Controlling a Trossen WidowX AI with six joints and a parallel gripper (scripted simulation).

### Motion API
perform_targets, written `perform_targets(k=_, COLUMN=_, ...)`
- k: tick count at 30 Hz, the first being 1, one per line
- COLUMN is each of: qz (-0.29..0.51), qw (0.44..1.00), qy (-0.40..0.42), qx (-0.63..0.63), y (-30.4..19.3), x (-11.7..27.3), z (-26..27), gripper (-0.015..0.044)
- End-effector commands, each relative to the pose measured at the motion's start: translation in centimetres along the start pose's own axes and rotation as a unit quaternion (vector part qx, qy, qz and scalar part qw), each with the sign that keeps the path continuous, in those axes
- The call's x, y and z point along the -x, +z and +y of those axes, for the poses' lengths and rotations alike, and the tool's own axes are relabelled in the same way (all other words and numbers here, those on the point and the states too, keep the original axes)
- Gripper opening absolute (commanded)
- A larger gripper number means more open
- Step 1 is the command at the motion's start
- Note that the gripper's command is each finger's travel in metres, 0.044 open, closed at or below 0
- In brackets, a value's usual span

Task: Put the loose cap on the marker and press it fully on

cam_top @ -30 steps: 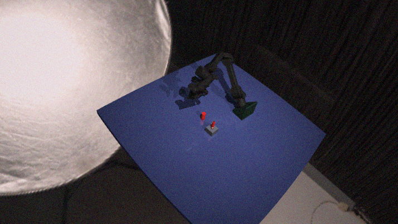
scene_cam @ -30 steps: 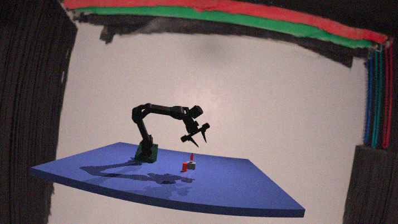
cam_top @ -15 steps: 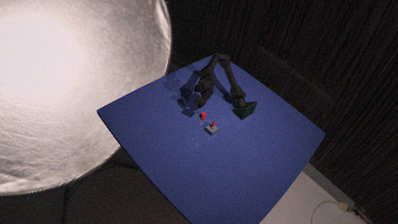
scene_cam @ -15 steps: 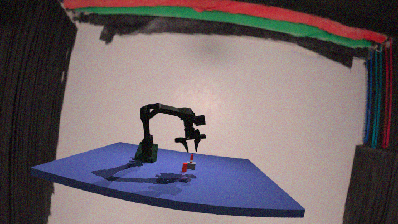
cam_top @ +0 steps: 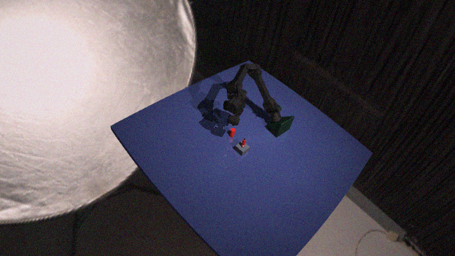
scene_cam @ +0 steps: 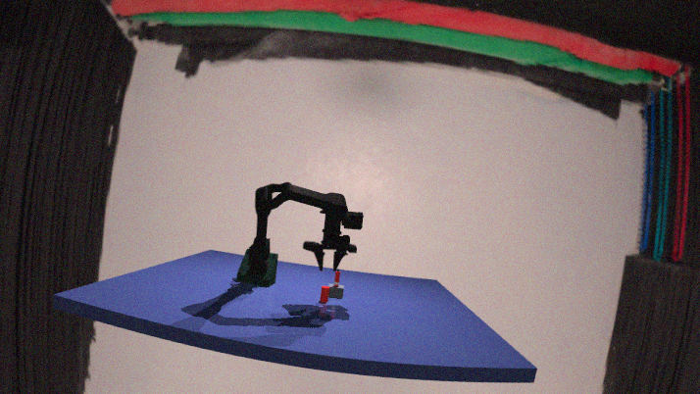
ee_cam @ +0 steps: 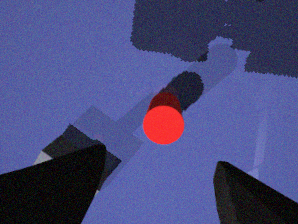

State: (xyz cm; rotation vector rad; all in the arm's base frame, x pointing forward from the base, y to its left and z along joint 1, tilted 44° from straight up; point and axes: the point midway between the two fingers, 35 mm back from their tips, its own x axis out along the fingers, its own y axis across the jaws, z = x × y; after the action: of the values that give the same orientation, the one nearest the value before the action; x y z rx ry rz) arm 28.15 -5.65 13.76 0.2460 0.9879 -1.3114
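The cap (cam_top: 232, 132) (scene_cam: 324, 295) (ee_cam: 163, 125), a red cylinder, stands upright on the table. The marker (cam_top: 244, 142) (scene_cam: 337, 277) stands upright in the grey holder block (cam_top: 239, 151) (scene_cam: 336, 293) (ee_cam: 61, 142), with its red upper part showing and no cap on it. The block is close beside the cap; in the wrist view the marker is hidden behind the left finger. My gripper (scene_cam: 328, 270) (ee_cam: 160, 163) is open and empty, pointing down above the cap. In the wrist view the cap shows just beyond the gap between the fingertips. In the top view the fingertips cannot be made out.
The blue table (cam_top: 271, 191) (scene_cam: 417, 333) carries the arm's dark green base (cam_top: 285, 127) (scene_cam: 270, 267), away from the cap and block. The arm's shadow falls on the table near the cap.
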Motion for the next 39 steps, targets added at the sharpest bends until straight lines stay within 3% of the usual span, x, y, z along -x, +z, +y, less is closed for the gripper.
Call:
perform_targets(k=1, qz=0.003, qw=1.0, qy=-0.008, qx=0.005, y=-0.2, x=-2.6, z=-0.3, gripper=0.0245)
perform_targets(k=39, qz=0.004, qw=1.0, qy=-0.008, qx=0.004, y=-0.2, x=-8.6, z=-0.1, gripper=0.0245)
